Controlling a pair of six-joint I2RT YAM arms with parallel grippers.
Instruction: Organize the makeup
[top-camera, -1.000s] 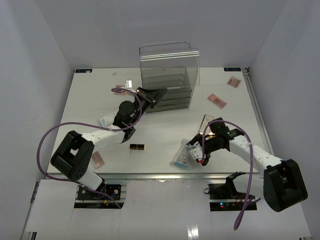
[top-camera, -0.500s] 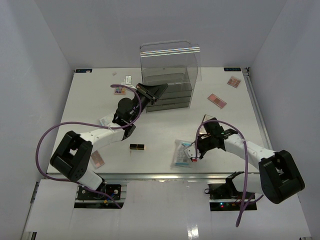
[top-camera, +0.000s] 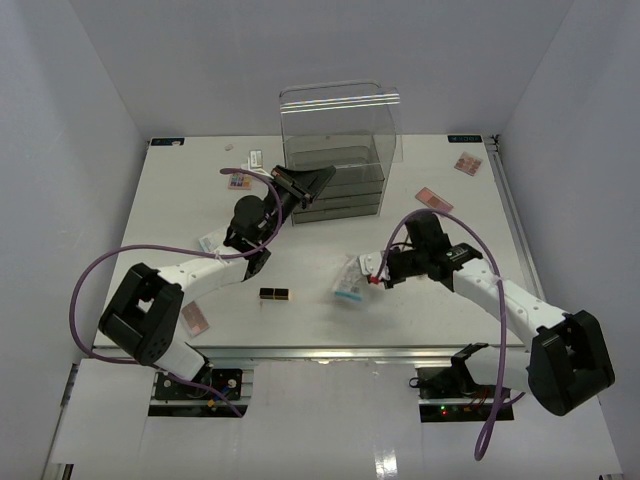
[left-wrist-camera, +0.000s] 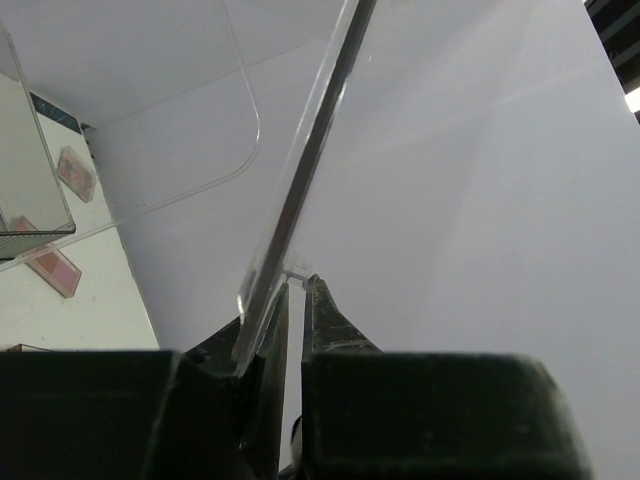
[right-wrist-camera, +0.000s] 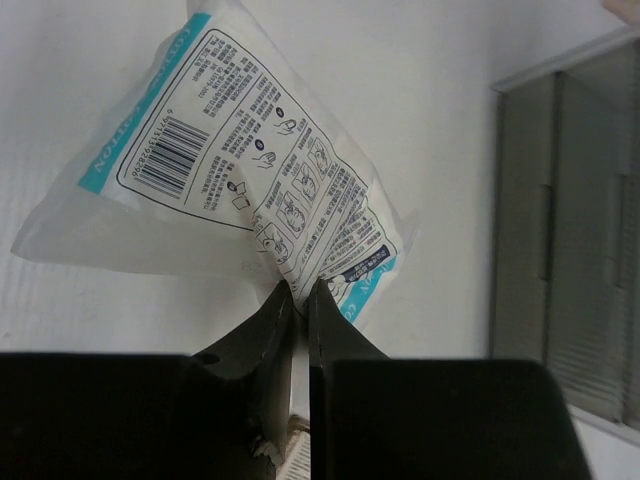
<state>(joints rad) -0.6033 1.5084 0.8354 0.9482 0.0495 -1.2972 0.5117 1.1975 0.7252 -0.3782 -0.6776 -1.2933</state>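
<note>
The clear acrylic drawer box (top-camera: 340, 150) stands at the back middle of the table. My left gripper (top-camera: 298, 192) is at its front left corner, raised off the table. In the left wrist view this gripper (left-wrist-camera: 297, 280) is shut on a thin clear acrylic edge (left-wrist-camera: 300, 170). My right gripper (top-camera: 378, 276) is shut on the corner of the pale-blue sachet packet (top-camera: 352, 281), which hangs off the table; the right wrist view shows the fingertips (right-wrist-camera: 300, 287) pinching its printed film (right-wrist-camera: 230, 170). A black-and-gold lipstick tube (top-camera: 275, 293) lies near the front.
A pink palette (top-camera: 434, 201) lies right of the box and another (top-camera: 467, 162) at the back right. Another pink palette (top-camera: 196, 319) sits by the left arm's base. Small items (top-camera: 237, 181) lie left of the box. The box's drawers (right-wrist-camera: 565, 230) are ahead of the sachet.
My right gripper closed on the sachet packet, lifted it and carried it back and left toward the table's middle. The left gripper has stayed at the box.
</note>
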